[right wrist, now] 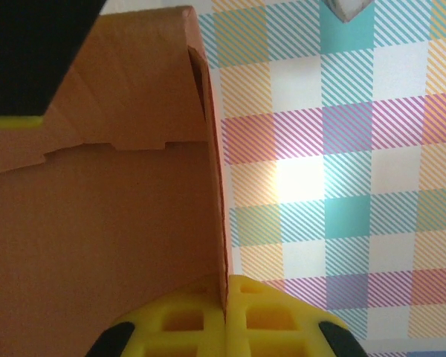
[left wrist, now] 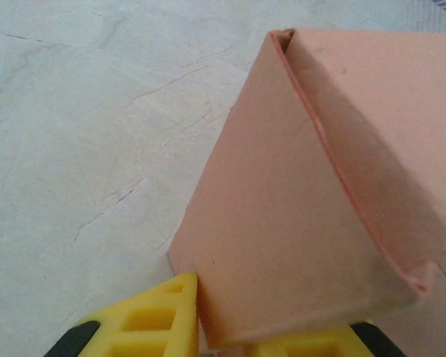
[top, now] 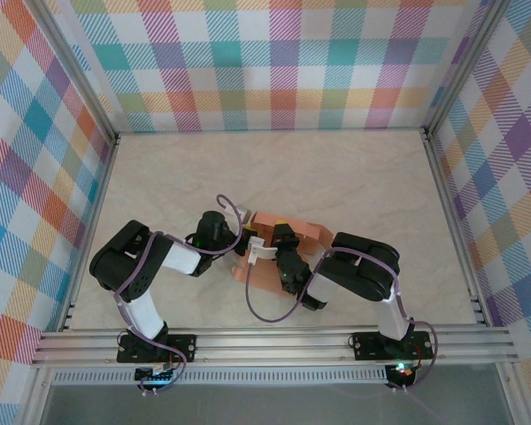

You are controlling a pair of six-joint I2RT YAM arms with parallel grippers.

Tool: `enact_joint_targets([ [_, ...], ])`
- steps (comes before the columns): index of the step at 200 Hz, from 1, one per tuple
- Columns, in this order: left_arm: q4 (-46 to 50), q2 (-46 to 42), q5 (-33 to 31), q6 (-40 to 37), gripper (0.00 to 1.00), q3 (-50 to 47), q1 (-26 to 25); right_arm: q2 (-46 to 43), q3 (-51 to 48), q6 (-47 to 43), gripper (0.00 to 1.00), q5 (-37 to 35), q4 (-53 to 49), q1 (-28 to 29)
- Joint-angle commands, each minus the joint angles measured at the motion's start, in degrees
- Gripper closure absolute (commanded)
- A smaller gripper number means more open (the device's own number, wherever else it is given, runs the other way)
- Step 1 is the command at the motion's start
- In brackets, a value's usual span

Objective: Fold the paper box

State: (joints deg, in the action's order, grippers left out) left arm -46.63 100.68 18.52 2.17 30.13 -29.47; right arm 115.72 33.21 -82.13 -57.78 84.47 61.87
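The paper box is salmon-orange card, partly folded, lying mid-table between the two arms. My left gripper reaches it from the left. In the left wrist view a folded panel of the box rises over the table, its lower corner wedged between the yellow fingers of the left gripper, which is part open around it. My right gripper sits at the box's far side. In the right wrist view it is shut on a thin upright wall of the box, whose notched tab edge shows above.
Checked walls enclose the pale marble tabletop on three sides. An aluminium rail runs along the near edge. Purple cables loop beside the wrists. Bare table lies behind the box.
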Motion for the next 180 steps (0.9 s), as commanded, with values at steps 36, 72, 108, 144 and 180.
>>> enact_joint_targets([
  [36,-2.48,2.24,-2.84,3.6,0.77,2.74,-3.45,2.75,0.44,-0.17,1.0,4.07,-3.96,2.56],
  [72,-3.29,2.79,-3.26,4.07,0.81,2.76,-4.1,3.02,0.63,0.01,1.0,4.16,-4.06,2.72],
  [108,-0.65,2.28,-7.44,3.54,0.98,4.1,-4.45,2.76,0.6,0.74,1.0,3.91,-4.41,3.25],
  [144,0.79,2.16,-8.97,4.73,1.0,4.51,-4.45,1.47,1.17,2.35,0.97,3.43,-5.07,3.4],
  [180,1.85,2.57,-8.98,7.78,1.0,4.82,-3.09,-9.68,1.97,20.05,0.37,4.88,-28.51,3.36],
])
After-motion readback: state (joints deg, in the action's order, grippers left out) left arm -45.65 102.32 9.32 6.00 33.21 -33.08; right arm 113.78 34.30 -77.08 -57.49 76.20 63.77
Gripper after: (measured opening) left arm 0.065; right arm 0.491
